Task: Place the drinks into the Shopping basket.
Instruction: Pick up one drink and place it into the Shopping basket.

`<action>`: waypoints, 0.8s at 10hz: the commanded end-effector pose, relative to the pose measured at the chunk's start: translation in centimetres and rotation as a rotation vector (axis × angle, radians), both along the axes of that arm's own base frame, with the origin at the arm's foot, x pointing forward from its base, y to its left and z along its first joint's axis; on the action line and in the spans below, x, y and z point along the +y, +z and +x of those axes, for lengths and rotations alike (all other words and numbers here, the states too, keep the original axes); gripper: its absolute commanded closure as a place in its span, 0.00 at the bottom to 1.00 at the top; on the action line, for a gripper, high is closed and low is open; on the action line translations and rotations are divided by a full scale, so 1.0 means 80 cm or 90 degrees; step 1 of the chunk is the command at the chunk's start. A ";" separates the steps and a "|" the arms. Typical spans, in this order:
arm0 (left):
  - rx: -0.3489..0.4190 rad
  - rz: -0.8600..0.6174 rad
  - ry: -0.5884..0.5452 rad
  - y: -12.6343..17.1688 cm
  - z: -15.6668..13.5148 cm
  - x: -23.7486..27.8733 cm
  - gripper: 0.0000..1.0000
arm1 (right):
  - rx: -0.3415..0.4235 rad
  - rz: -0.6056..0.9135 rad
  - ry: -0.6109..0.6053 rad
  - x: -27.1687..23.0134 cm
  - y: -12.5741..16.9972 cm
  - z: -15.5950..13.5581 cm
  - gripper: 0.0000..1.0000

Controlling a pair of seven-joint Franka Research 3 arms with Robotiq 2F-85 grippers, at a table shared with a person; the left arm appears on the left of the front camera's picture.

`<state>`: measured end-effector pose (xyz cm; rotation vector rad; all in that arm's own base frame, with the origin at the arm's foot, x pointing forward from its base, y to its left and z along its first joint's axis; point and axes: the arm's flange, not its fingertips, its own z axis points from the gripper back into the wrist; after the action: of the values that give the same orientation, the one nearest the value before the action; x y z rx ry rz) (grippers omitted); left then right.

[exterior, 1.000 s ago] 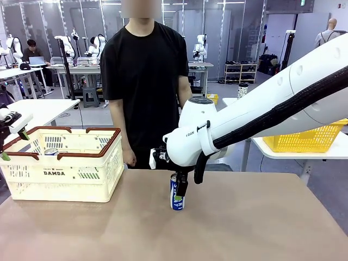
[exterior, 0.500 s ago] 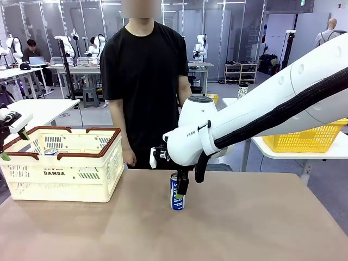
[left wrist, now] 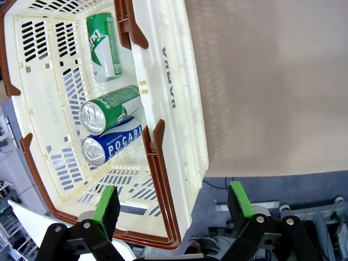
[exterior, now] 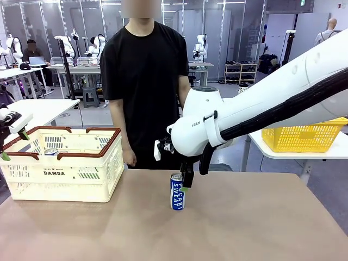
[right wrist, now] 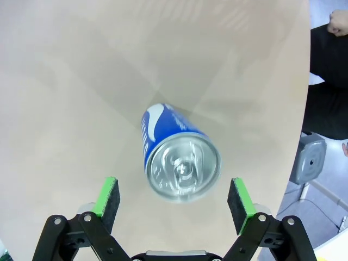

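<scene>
My right gripper (right wrist: 173,198) is spread wide, empty, touching nothing, hanging right above one blue-and-white can (exterior: 177,191) that stands upright mid-table; in the right wrist view its silver top sits between the green pads. Left gripper (left wrist: 173,200) is wide open too, holding nothing, hovering over the left end of the Shopping basket (exterior: 76,173), out at 9 o'clock from that can. Count inside the basket: two green cans (left wrist: 103,46) plus one blue can (left wrist: 111,144) at 9 o'clock of them.
</scene>
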<state>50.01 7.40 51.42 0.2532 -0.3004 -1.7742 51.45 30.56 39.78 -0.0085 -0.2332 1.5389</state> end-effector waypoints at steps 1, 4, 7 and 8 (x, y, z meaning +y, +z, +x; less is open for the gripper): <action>-0.004 0.001 0.014 0.002 0.000 -0.001 0.00 | 0.011 -0.017 -0.026 -0.018 0.014 -0.014 0.00; -0.004 0.001 0.014 0.002 0.000 -0.001 0.00 | -0.007 -0.019 -0.083 -0.068 0.038 -0.039 0.00; -0.004 0.001 0.014 0.002 0.000 -0.001 0.00 | -0.040 -0.003 -0.145 -0.139 0.079 -0.090 0.00; -0.004 0.001 0.014 0.002 0.000 -0.001 0.00 | -0.047 0.010 -0.156 -0.164 0.092 -0.113 0.00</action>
<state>50.01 7.45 51.41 0.2530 -0.3006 -1.7734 45.09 18.97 46.70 -0.0825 -0.2604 1.3187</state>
